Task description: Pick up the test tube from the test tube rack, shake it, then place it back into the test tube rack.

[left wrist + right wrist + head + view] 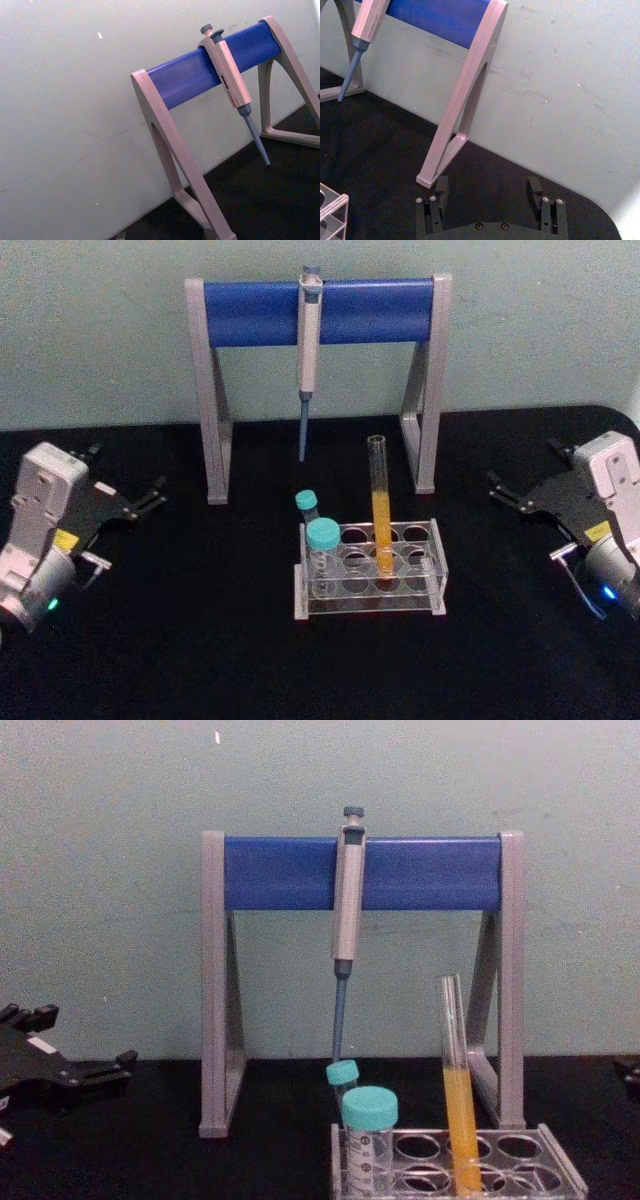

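The test tube (381, 508) is a tall clear tube with orange-yellow liquid in its lower half. It stands upright in the clear test tube rack (437, 565) at the table's middle, slightly tilted in the chest view (458, 1092). My left gripper (128, 472) hovers open well to the left of the rack, also seen at the chest view's left edge (85, 1040). My right gripper (522, 466) is open far to the right of the rack, its two fingers (441, 184) spread wide with nothing between them. A corner of the rack (332, 207) shows in the right wrist view.
Two shorter teal-capped tubes (321, 536) stand in the rack's left end. Behind the rack a grey-and-blue pipette stand (320, 310) holds a grey pipette (308, 360) hanging tip down. The black table ends at a pale wall behind the stand.
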Motion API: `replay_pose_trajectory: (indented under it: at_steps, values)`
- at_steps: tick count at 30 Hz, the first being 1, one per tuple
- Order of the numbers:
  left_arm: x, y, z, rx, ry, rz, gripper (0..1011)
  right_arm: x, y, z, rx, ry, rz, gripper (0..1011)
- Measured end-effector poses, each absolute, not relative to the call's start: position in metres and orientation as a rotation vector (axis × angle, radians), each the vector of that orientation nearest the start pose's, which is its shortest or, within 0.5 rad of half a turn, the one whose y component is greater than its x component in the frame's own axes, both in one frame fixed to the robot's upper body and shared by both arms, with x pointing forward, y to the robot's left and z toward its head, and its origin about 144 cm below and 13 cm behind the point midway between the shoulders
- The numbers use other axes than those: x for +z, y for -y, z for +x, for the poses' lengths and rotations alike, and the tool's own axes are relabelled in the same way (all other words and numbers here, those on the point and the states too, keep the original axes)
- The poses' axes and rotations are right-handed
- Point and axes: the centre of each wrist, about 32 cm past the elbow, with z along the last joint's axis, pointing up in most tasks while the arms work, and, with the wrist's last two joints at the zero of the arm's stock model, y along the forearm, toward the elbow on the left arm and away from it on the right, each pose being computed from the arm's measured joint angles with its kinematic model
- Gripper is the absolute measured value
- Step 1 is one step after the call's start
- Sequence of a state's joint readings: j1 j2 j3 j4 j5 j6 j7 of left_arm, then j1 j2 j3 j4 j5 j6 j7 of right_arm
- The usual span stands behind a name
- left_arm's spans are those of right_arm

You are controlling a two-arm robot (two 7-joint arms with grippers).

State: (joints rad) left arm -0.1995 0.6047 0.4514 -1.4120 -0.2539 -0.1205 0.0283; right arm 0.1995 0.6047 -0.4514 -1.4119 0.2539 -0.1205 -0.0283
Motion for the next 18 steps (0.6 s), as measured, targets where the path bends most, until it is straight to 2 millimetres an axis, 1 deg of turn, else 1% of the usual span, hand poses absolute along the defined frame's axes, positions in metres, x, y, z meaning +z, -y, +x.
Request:
replay_pose_trajectory:
  at_steps: [18]
  values:
    - [1.1398, -0.3097, 0.4886, 1.248, 0.285, 0.305, 1001, 1.1398, 0.3097, 0.4886, -1.248, 0.285, -0.304, 1000]
